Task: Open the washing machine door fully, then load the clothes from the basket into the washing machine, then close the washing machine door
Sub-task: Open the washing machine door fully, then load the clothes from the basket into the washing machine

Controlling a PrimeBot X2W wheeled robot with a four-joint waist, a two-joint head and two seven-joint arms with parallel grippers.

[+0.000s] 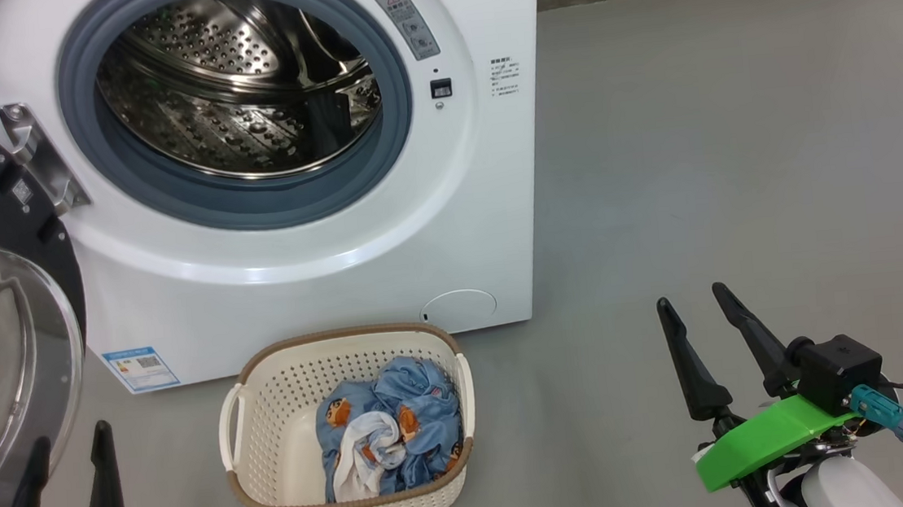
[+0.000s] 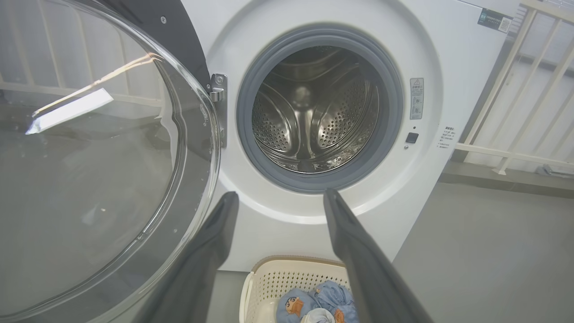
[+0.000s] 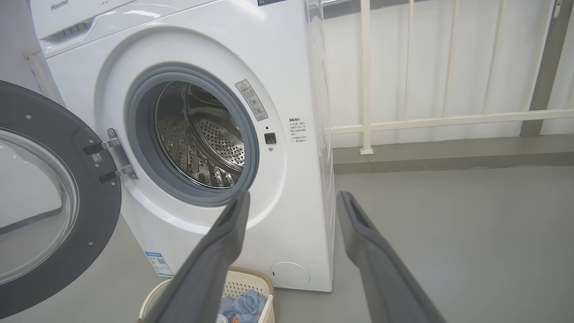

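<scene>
The white washing machine (image 1: 324,289) stands with its steel drum (image 1: 240,84) exposed. Its door (image 1: 1,342), black ring around a clear glass bowl, is swung wide to the left on its hinge (image 1: 43,162). On the floor before the machine sits the cream basket (image 1: 272,449), holding the light blue printed clothes (image 1: 417,420) and a white piece (image 1: 370,444). My left gripper (image 1: 72,442) is open at the lower left, close under the door's glass. My right gripper (image 1: 693,302) is open at the lower right, well clear of the basket. Both hold nothing.
Grey floor (image 1: 736,139) stretches to the right of the machine. A cream railing (image 3: 403,121) runs behind, past the machine's right side. The open door (image 2: 89,157) looms large on the left of the left wrist view, beside the fingers (image 2: 215,242).
</scene>
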